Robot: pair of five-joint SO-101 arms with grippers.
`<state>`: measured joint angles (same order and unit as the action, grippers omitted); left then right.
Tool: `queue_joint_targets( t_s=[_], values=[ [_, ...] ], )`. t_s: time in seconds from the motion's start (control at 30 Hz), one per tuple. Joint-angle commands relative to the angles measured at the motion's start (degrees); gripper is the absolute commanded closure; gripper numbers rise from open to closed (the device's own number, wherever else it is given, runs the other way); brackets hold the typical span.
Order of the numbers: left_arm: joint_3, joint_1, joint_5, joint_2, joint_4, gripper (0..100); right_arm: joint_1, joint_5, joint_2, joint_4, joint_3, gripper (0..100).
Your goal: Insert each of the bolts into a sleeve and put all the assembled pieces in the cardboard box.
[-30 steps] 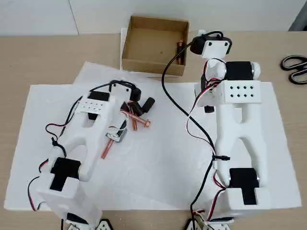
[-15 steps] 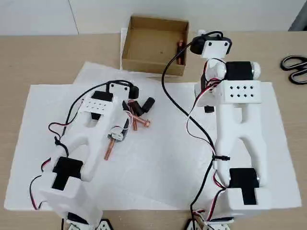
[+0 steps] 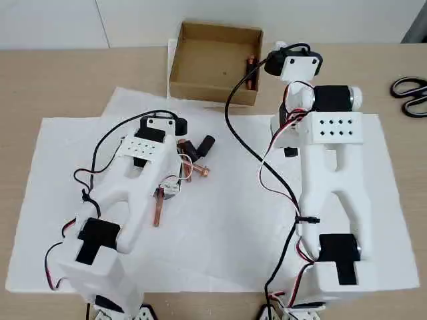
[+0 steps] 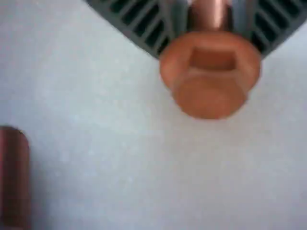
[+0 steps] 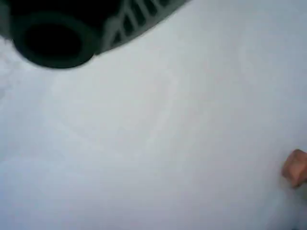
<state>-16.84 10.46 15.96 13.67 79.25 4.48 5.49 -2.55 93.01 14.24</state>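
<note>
While the left end effector (image 3: 161, 193) is pinched on one copper bolt (image 3: 158, 213) over the white paper (image 3: 220, 247), the right end effector (image 5: 103, 26) pinches one black sleeve (image 5: 53, 43). Farther off, two loose sleeves (image 3: 207, 145) (image 3: 190, 151) lie touching at least one loose bolt (image 3: 197, 171). Farthest, the one cardboard box (image 3: 213, 90) holds one assembled piece (image 3: 250, 72) against its wall, and one pair of scissors (image 3: 410, 90) lies on the tabletop (image 3: 67, 73).

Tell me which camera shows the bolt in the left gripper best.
The left wrist view: the bolt shows close and head-on, its shaft clamped in the left gripper. The high view shows the bolt poking out beneath that arm. The right wrist view has a copper bit at its edge; which bolt, I cannot tell.
</note>
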Motion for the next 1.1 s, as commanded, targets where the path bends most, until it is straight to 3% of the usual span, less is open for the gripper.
queue_joint_targets(
  t_s=[0.0, 0.13, 0.27, 0.77, 1.07],
  values=[
    [0.04, 1.23, 0.62, 0.18, 2.81, 99, -0.04, -0.18, 3.30, -0.57, 0.26, 99.5],
    [0.75, 1.05, 1.23, 0.18, 3.78, 99, -0.04, -0.18, 3.30, -0.48, 0.26, 99.5],
    [3.12, 0.79, 6.95, 0.18, 7.12, 99, -0.04, -0.18, 3.30, -0.48, 0.26, 99.5],
    [5.32, 0.97, 10.37, -0.35, 9.67, 99, 0.04, -0.53, 3.38, -0.31, 0.26, 99.5],
    [19.65, 0.79, 10.02, -0.35, 20.22, 99, 0.04, -0.35, 3.38, -0.31, 0.26, 99.5]
  ],
)
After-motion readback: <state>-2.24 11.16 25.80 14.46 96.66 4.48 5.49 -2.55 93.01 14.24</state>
